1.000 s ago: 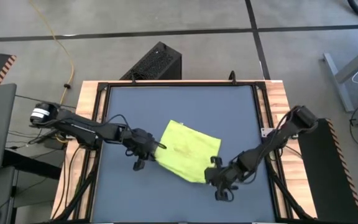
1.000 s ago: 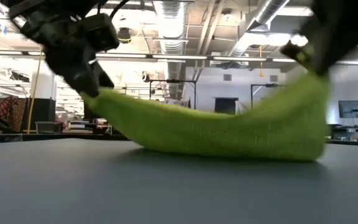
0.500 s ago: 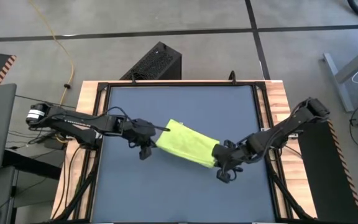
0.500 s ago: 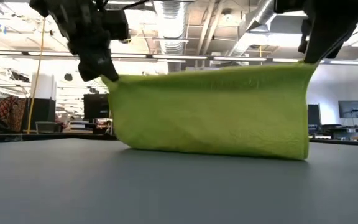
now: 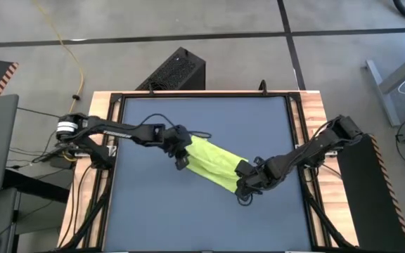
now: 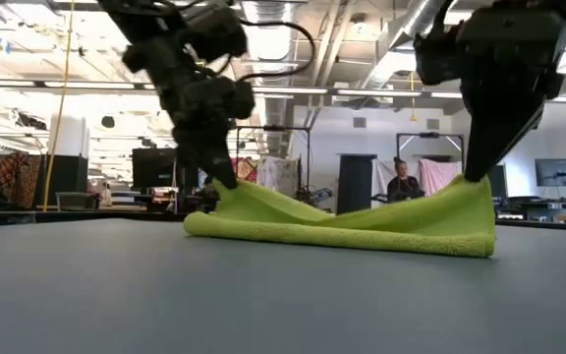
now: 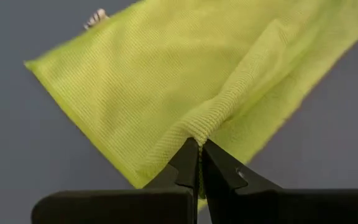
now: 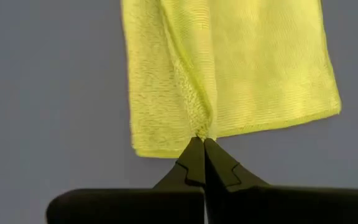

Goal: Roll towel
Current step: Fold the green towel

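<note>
The lime towel (image 5: 214,164) lies as a narrow, folded-over band slanting across the middle of the grey table (image 5: 202,225), its lower layer flat on the mat. My left gripper (image 5: 185,156) is shut on the towel's left end, shown close up in the left wrist view (image 7: 199,143). My right gripper (image 5: 242,184) is shut on its right end, nearer the table's front edge (image 8: 202,142). In the low view the left gripper (image 6: 219,185) and the right gripper (image 6: 475,179) each keep an end slightly raised, and the towel (image 6: 342,224) sags between them. My left gripper pinches a gathered pucker of the towel's top layer (image 7: 199,132) between its two fingertips, slanting down from above. That end is raised a little; the cloth beyond it lies slack on the layer beneath. My right gripper pinches a bunched bit at the towel's end edge (image 8: 204,130) between its fingertips, pointing steeply down. This end stands a little off the table (image 6: 472,197), with the cloth falling away from it toward the middle.
A black box (image 5: 176,70) stands on the floor beyond the table's far edge. Black frame rails (image 5: 98,126) run along both sides of the mat. A person (image 6: 398,182) sits in the room far behind.
Both grippers, still shut, lifted the towel's held edge so the cloth hung upright and taut. They then carried it toward the far edge and lowered it. The towel has folded over from a spread sheet into a narrow band, its middle now slack. The left gripper also went rightward.
</note>
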`<state>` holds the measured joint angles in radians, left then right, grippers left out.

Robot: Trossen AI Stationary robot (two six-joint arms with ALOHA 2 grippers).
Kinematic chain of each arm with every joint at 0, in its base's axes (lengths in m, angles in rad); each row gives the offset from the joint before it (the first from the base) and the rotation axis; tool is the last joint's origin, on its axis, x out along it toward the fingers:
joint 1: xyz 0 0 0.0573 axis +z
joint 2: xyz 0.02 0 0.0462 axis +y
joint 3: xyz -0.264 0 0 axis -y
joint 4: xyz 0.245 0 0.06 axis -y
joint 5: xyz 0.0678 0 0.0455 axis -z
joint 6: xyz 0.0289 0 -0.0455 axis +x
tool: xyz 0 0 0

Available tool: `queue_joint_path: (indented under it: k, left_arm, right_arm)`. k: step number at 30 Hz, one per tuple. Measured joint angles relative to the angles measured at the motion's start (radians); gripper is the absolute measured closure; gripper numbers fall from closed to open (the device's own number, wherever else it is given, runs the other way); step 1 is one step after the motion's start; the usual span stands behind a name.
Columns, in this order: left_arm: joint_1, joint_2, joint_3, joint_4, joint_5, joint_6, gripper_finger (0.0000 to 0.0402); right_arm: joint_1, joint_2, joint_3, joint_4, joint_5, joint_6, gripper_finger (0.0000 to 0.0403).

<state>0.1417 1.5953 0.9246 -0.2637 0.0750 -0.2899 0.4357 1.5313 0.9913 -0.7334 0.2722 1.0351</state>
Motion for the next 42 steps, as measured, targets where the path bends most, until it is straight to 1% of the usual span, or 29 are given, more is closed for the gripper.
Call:
queue_joint_path:
  k: [5,9,13,17,23,27,31,35,37,42]
  left_arm:
    - [0.054,0.095,0.114,-0.088,0.016,0.088,0.0401]
    - [0.084,0.128,0.174,-0.175,0.027,0.140,0.0401]
    - [0.121,0.126,0.181,-0.192,0.021,0.166,0.0401]
    - [0.161,0.127,0.181,-0.187,0.034,0.165,0.0401]
    - [0.180,0.141,0.181,-0.190,0.044,0.166,0.0401]
    - [0.180,0.141,0.181,-0.175,0.004,0.184,0.0395]
    - [0.180,0.141,0.181,-0.165,-0.021,0.208,0.0367]
    - [0.185,0.141,0.181,-0.163,-0.069,0.218,0.0325]
    - [0.196,0.139,0.180,-0.174,-0.064,0.218,0.0301]
    - [0.222,0.119,0.180,-0.200,0.004,0.218,0.0250]
  right_arm:
    - [-0.013,0.013,0.000,-0.032,0.041,0.042,0.0392]
    - [-0.012,0.008,0.000,-0.096,0.074,0.108,0.0391]
    - [-0.013,0.002,0.000,-0.165,0.093,0.143,0.0391]
    - [-0.047,0.011,0.000,-0.154,0.101,0.100,0.0390]
    - [-0.121,0.027,0.000,-0.152,0.116,0.084,0.0390]
    - [-0.153,0.028,0.000,-0.153,0.116,0.058,0.0383]
    - [-0.177,0.028,0.000,-0.171,0.088,0.056,0.0354]
    - [-0.194,0.028,0.000,-0.214,0.072,0.068,0.0322]
    - [-0.200,0.028,0.000,-0.233,0.071,0.069,0.0308]
    - [-0.204,0.026,0.000,-0.267,0.055,0.071,0.0272]
